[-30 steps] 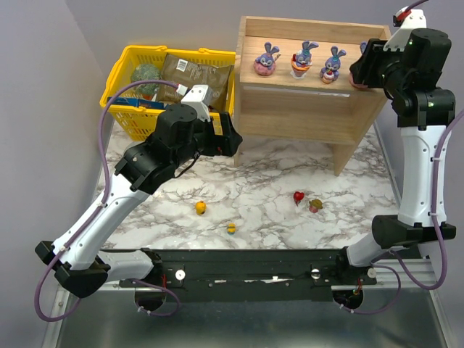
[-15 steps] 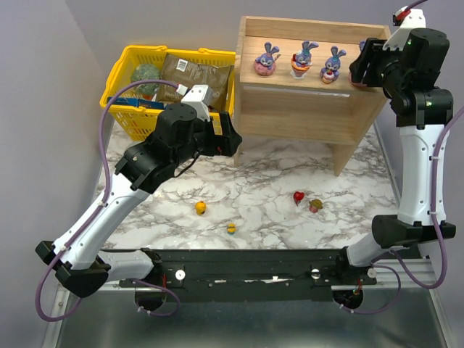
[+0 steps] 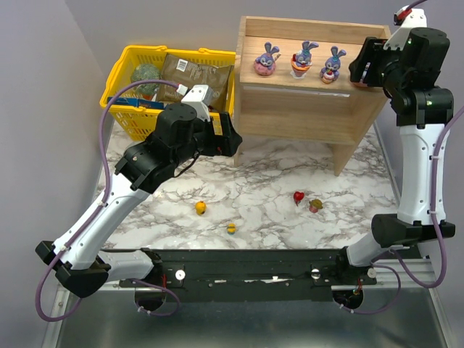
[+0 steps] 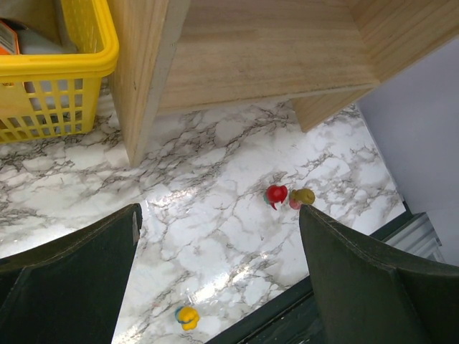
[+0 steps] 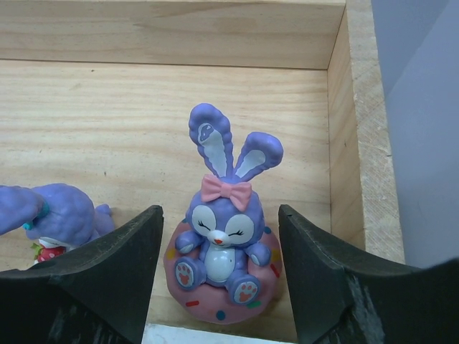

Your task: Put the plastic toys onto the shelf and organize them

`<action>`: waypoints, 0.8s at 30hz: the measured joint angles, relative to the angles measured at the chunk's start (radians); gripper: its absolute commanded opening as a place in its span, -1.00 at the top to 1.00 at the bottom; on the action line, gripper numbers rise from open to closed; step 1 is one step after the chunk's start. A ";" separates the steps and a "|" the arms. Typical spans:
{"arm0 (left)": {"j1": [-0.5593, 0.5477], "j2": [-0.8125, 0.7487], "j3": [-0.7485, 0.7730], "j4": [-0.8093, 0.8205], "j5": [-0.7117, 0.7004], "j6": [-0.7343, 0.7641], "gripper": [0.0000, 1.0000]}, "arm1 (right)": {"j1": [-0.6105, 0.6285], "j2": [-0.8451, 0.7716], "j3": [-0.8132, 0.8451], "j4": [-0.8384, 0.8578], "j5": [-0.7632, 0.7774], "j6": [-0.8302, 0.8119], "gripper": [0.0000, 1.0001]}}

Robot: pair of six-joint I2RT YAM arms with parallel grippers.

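The right claw [image 5: 221, 213] stands open over the top tier of the shelf [image 5: 143, 107]. Its fingers [image 5: 107, 279] are astride a bunny [image 5: 226, 244] that sits upright on a pink base close to the right wall. The pads lie just beside the base on either side; whether they touch it cannot be told. A second bunny [image 5: 50, 215] stands near on its left, and the top view shows three in a row on that tier. The left claw [image 4: 219, 211] hangs wide open above the table [image 4: 215, 143], near the basket [image 4: 72, 64] and the shelf's left wall, holding and touching nothing. On the marble lie a red toy [image 4: 276, 194] just beside a tan toy [image 4: 303, 196], and two yellow toys [image 3: 201, 208] well apart from that pair.
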 measured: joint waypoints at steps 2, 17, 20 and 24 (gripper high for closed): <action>0.000 0.000 0.000 0.000 0.000 0.000 -0.98 | 0.000 0.000 0.014 -0.001 0.001 0.000 -0.50; 0.000 -0.014 -0.010 0.000 0.009 -0.003 -0.98 | 0.000 -0.044 0.044 -0.009 0.030 0.005 -0.71; 0.000 -0.032 -0.026 0.000 0.010 -0.003 -0.98 | 0.000 -0.095 0.023 -0.018 0.040 0.017 -0.75; 0.000 -0.067 -0.057 0.001 0.009 -0.003 -0.97 | 0.000 -0.194 -0.032 -0.027 0.043 0.045 -0.80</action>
